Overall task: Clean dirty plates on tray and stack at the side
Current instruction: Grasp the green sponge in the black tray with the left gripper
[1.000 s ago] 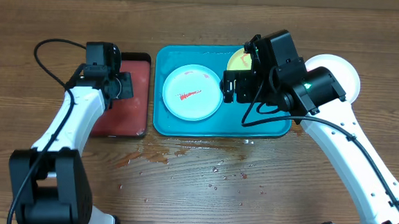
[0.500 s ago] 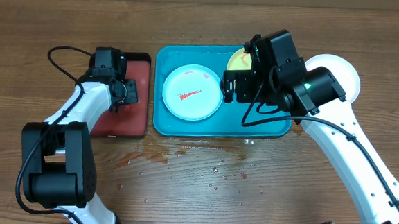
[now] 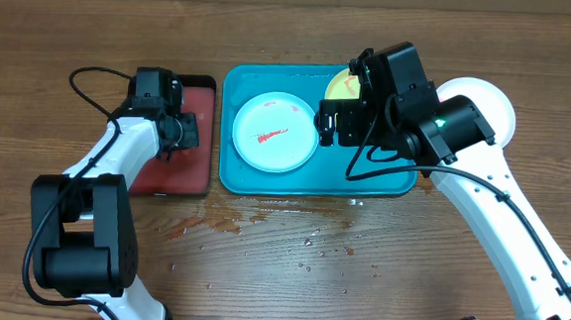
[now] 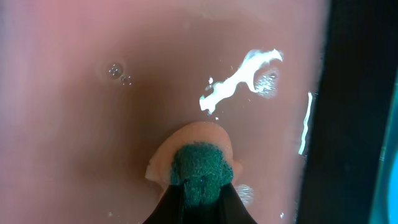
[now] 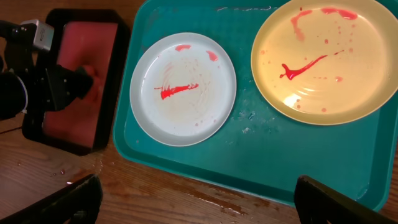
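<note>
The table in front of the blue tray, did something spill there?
Yes. A reddish, watery puddle lies on the wood table just in front of the turquoise tray, with small droplets scattered beside it. The light blue plate and the yellow plate on the tray are both smeared with red sauce.

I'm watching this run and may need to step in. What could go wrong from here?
The sponge, shut in the left gripper and dipped in liquid in the black-rimmed tray, may drip on its way over; the table by the turquoise tray is already wet. The light blue plate lies loose, so scrubbing could shove it into the yellow plate while the right gripper hangs open above.
</note>
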`<action>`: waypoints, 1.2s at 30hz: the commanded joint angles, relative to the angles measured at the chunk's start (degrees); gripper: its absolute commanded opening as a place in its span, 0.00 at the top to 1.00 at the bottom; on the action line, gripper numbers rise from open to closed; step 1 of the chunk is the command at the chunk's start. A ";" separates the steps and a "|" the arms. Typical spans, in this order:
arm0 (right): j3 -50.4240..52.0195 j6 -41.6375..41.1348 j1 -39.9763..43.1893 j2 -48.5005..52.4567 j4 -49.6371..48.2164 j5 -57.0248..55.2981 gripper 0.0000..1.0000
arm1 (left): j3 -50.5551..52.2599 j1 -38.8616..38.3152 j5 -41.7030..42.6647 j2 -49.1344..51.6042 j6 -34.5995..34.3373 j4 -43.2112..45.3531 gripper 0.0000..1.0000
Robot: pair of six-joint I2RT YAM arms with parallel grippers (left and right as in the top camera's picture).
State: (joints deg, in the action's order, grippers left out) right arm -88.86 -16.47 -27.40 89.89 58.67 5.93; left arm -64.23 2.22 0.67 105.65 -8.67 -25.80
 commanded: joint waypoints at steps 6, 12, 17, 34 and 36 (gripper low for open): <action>3.28 -0.07 0.20 2.60 -2.29 -0.70 0.00 | -0.55 -0.50 3.56 -15.08 -0.59 -0.13 0.96; 4.39 -1.66 -0.39 8.83 -5.55 -0.70 0.07 | -0.55 -4.09 7.76 -22.03 -2.45 -0.07 0.96; 4.39 -6.03 -0.39 15.87 -8.41 -0.72 0.11 | -0.55 -9.97 7.78 -20.79 -4.72 1.14 0.96; 4.39 -9.09 -0.39 28.13 -19.39 3.15 0.41 | -0.55 -19.56 8.33 -6.36 -9.44 5.97 0.96; 4.39 -9.38 -0.39 29.00 -20.13 3.13 0.44 | -0.55 -20.44 8.37 -4.94 -9.44 6.71 0.96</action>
State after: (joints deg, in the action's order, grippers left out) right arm -84.71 -25.08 -27.53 117.19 39.22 8.78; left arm -64.45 -16.97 8.01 98.78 -16.34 -19.94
